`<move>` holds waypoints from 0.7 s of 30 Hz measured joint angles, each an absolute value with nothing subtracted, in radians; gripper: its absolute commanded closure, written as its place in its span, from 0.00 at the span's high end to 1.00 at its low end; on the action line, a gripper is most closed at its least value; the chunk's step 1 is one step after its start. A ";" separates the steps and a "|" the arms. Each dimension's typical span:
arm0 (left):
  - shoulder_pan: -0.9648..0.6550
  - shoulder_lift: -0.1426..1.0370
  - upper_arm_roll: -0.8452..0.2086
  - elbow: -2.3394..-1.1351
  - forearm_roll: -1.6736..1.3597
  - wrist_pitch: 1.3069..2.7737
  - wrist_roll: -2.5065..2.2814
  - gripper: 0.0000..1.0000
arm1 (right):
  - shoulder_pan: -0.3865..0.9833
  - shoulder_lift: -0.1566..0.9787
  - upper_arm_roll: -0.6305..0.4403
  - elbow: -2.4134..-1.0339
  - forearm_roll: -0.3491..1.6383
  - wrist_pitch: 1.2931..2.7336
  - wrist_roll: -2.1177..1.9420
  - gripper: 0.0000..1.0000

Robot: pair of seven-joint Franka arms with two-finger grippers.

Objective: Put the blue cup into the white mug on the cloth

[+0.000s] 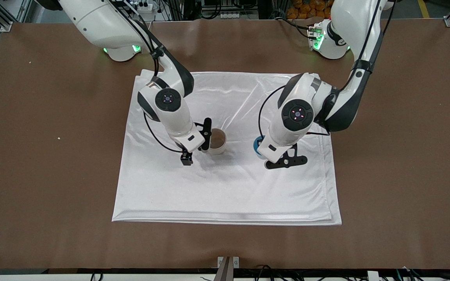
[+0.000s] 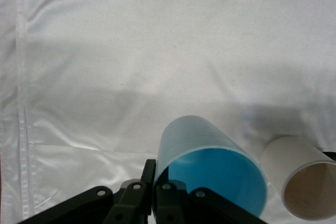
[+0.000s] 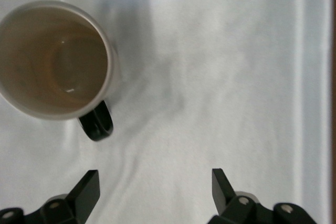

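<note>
The blue cup (image 1: 257, 145) is on or above the white cloth (image 1: 225, 191), mostly hidden under the left hand; I cannot tell if it touches. My left gripper (image 1: 262, 151) is shut on its rim. In the left wrist view (image 2: 155, 182) one finger is outside the blue cup (image 2: 210, 150) and one inside. The white mug (image 1: 218, 141) stands upright and empty on the cloth's middle, toward the right arm's end from the cup. It also shows in the left wrist view (image 2: 302, 182). My right gripper (image 1: 197, 143) is open over the cloth beside the mug (image 3: 52, 59). Its fingers (image 3: 86, 190) hold nothing.
The cloth (image 3: 220, 77) lies creased on the brown table (image 1: 404, 175), with bare table all round it. The mug's black handle (image 3: 97, 124) points toward my right gripper (image 3: 156, 187). The robots' bases stand along the table's edge farthest from the front camera.
</note>
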State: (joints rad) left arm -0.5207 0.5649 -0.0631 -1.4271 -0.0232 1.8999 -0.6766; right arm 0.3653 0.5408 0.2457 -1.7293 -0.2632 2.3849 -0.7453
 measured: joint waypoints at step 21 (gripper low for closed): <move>-0.622 0.565 -0.136 -1.419 -0.023 1.901 -0.854 0.00 | 0.159 0.232 0.250 -1.721 -0.258 2.119 -0.751 1.00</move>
State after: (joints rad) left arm -0.6215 0.5646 -0.1356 -1.4194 -0.0232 1.9007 -0.8542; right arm 0.1589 0.2318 0.2498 -1.7213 -0.2578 2.1192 -0.7511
